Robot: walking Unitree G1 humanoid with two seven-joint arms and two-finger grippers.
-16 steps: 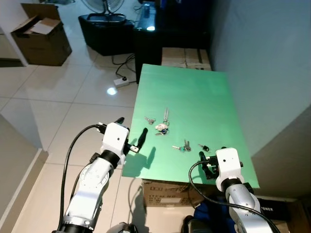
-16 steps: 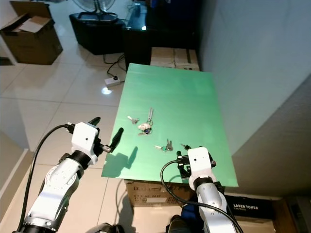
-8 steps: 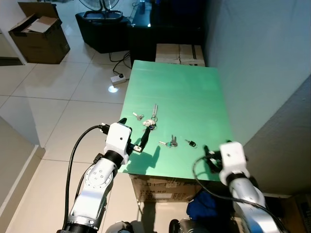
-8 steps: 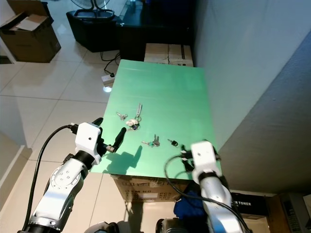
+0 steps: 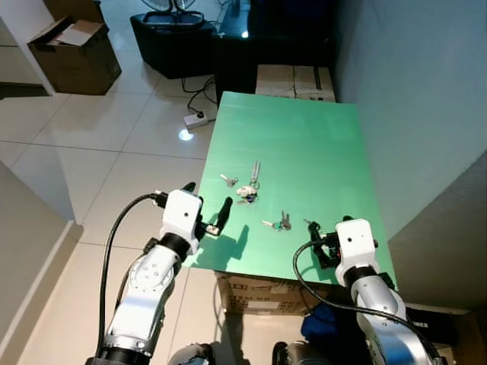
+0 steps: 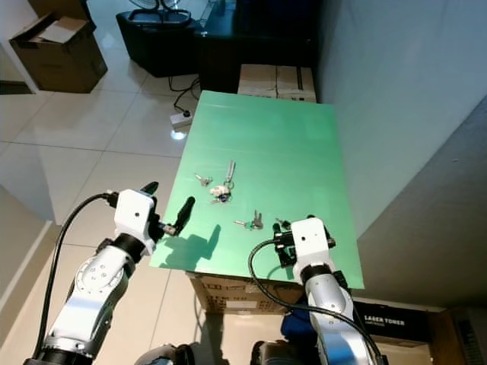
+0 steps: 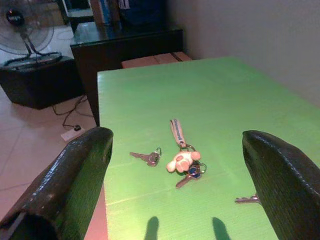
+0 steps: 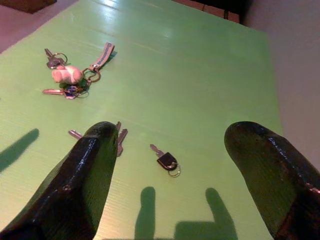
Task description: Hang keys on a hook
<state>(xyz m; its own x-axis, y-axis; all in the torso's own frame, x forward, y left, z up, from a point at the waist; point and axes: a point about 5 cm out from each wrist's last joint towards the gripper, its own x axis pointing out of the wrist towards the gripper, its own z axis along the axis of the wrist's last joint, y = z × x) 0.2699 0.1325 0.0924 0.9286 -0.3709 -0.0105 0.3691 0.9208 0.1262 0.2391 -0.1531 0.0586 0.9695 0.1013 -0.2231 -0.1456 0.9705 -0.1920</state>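
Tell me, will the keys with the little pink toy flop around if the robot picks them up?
Probably yes. The pink toy bunch is several loose parts on rings, with a soft-looking strap, so it would likely dangle and swing. It looks small and light. Lying flat on the smooth green table, it may slide when a tool nudges it.

Keys (image 5: 247,190) on table (image 5: 319,144), boxes (image 5: 293,80) behind

Silver arms w/ white wrist blocks, looping blk cables, long blk jaws.
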